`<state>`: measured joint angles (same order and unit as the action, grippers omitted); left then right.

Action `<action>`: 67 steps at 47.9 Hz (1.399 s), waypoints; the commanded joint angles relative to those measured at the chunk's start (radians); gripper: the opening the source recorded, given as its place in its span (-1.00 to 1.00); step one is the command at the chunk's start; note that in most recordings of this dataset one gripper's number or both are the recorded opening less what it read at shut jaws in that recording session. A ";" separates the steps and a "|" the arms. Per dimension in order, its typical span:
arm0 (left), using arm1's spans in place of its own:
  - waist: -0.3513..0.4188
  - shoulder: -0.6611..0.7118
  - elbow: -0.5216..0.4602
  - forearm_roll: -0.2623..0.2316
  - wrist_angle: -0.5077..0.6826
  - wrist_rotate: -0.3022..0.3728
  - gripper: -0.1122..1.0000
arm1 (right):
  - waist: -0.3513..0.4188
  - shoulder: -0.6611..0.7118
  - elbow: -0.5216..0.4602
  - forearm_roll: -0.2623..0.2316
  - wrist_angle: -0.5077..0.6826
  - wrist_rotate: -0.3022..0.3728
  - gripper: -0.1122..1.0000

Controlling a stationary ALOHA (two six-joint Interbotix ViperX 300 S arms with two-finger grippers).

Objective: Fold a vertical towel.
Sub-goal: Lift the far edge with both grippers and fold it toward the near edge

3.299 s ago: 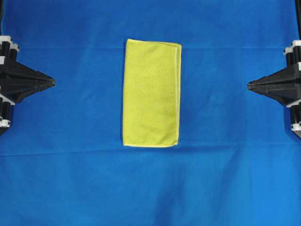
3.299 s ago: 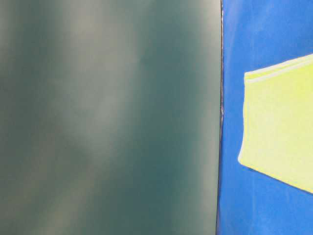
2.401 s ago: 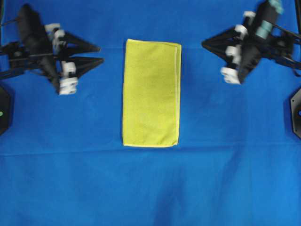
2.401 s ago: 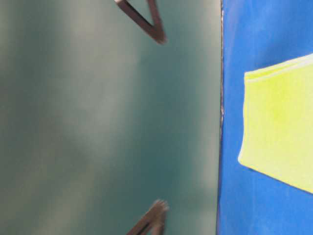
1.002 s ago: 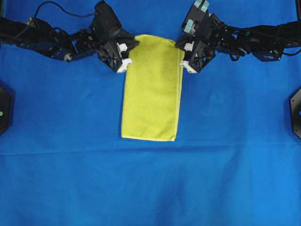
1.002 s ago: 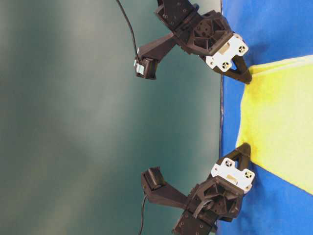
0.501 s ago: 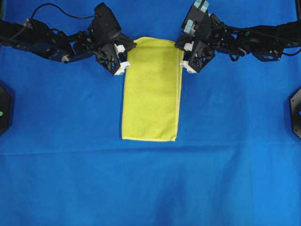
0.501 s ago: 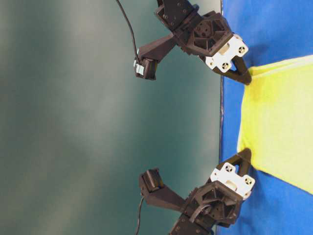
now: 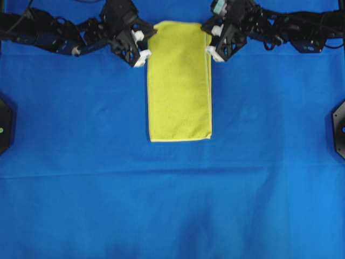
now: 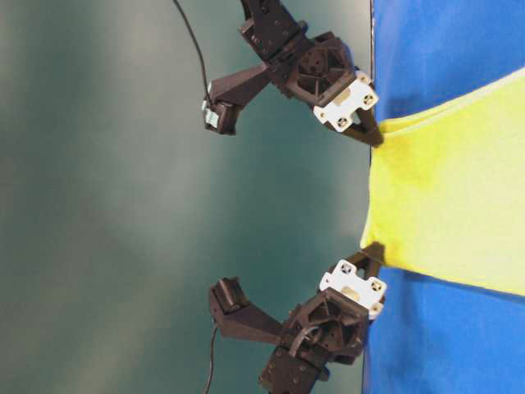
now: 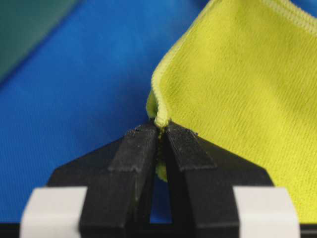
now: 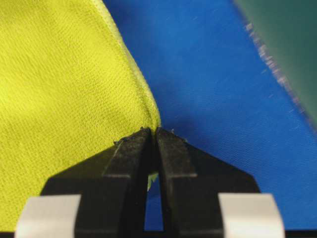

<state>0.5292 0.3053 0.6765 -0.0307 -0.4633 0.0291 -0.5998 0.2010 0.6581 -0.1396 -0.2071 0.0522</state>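
Observation:
The yellow-green towel (image 9: 179, 81) hangs lengthwise, its far end lifted off the blue cloth and its near hem trailing toward the front. My left gripper (image 9: 147, 39) is shut on the towel's far left corner (image 11: 161, 119). My right gripper (image 9: 209, 36) is shut on the far right corner (image 12: 152, 124). The table-level view shows both grippers (image 10: 377, 138) (image 10: 373, 250) holding the stretched far edge of the towel (image 10: 443, 213) above the table.
A large blue cloth (image 9: 172, 199) covers the whole table. Both black arms (image 9: 48, 35) (image 9: 291, 32) reach in along the far edge. Black arm bases (image 9: 4, 124) (image 9: 339, 127) sit at the left and right sides.
Both grippers have lifted the towel's far corners and carried them toward the far edge. The near hem has slid away from the front along with them.

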 commanded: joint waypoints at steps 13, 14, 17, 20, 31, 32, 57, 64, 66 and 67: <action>0.000 -0.034 -0.015 -0.002 -0.003 0.011 -0.73 | -0.003 -0.043 -0.023 -0.006 0.002 0.002 -0.70; 0.000 -0.038 -0.014 -0.002 -0.003 0.012 -0.73 | -0.003 -0.049 -0.021 -0.006 0.002 0.002 -0.70; -0.003 -0.058 -0.009 -0.002 0.002 0.017 -0.73 | -0.003 -0.074 -0.017 -0.006 0.014 0.002 -0.70; -0.011 -0.086 0.000 -0.002 0.011 0.018 -0.73 | 0.002 -0.110 -0.009 -0.006 0.037 0.003 -0.70; -0.084 -0.221 0.043 -0.002 0.029 0.025 -0.73 | 0.046 -0.253 0.052 -0.006 0.087 0.011 -0.70; -0.091 -0.232 0.048 -0.002 0.032 0.028 -0.73 | 0.051 -0.265 0.058 -0.006 0.087 0.012 -0.70; -0.301 -0.362 0.181 -0.002 0.117 0.051 -0.73 | 0.308 -0.413 0.207 0.015 0.143 0.025 -0.70; -0.368 -0.353 0.206 -0.002 0.115 0.041 -0.73 | 0.360 -0.399 0.212 0.038 0.173 0.025 -0.70; -0.391 -0.347 0.207 -0.002 0.112 0.040 -0.73 | 0.373 -0.387 0.216 0.046 0.175 0.025 -0.70; -0.400 -0.342 0.207 -0.002 0.112 0.040 -0.73 | 0.377 -0.380 0.218 0.048 0.173 0.025 -0.70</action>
<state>0.1657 -0.0322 0.8851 -0.0307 -0.3467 0.0706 -0.2347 -0.1825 0.8774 -0.1028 -0.0383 0.0767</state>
